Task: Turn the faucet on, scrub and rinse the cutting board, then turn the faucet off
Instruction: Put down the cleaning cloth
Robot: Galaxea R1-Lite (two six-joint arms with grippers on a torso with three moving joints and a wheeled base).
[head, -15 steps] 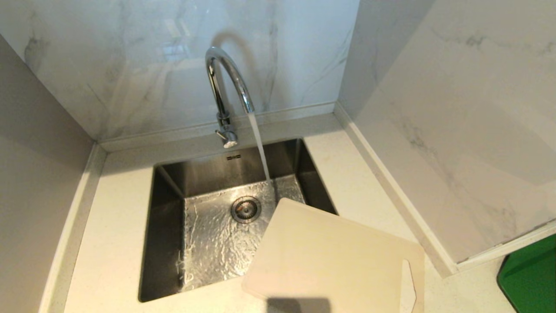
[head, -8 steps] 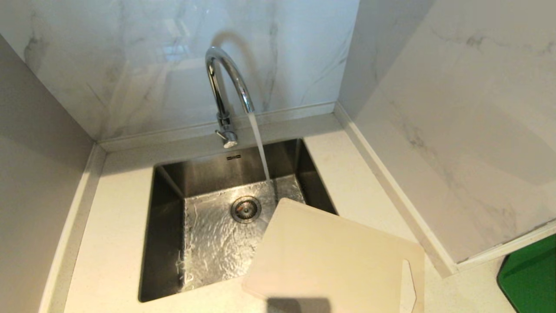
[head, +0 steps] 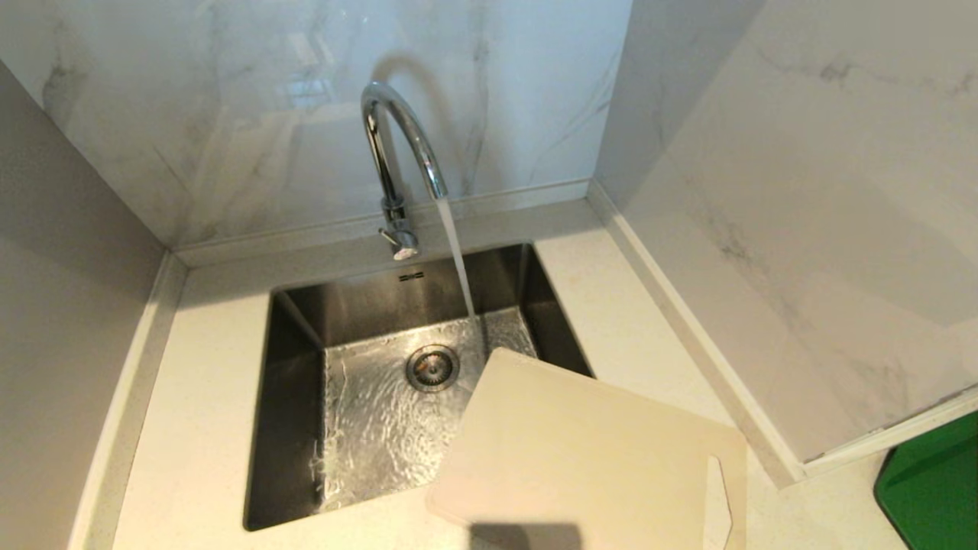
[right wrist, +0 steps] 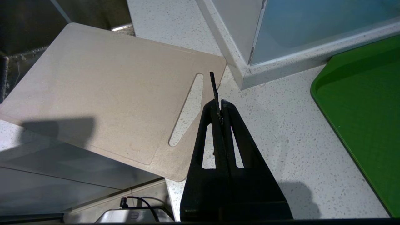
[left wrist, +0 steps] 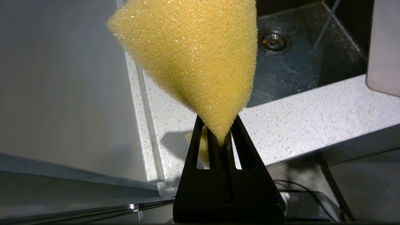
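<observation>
The chrome faucet (head: 397,145) stands behind the steel sink (head: 294,397), and a stream of water (head: 458,260) runs from its spout onto the sink floor. Its small lever (head: 403,244) sits near the base. The beige cutting board (head: 581,458) lies flat on the counter at the front right, one corner over the sink, its slot handle (right wrist: 187,109) toward the near right. My left gripper (left wrist: 220,137) is shut on a yellow sponge (left wrist: 193,56), held above the counter's front edge left of the sink. My right gripper (right wrist: 221,104) is shut beside the board's handle end, holding nothing. Neither arm shows in the head view.
Marble walls close in the counter at the back and right, a plain grey panel at the left. A green tray (head: 932,481) lies on the counter at the far right, past the wall's end. The drain (head: 432,367) lies in the middle of the wet sink floor.
</observation>
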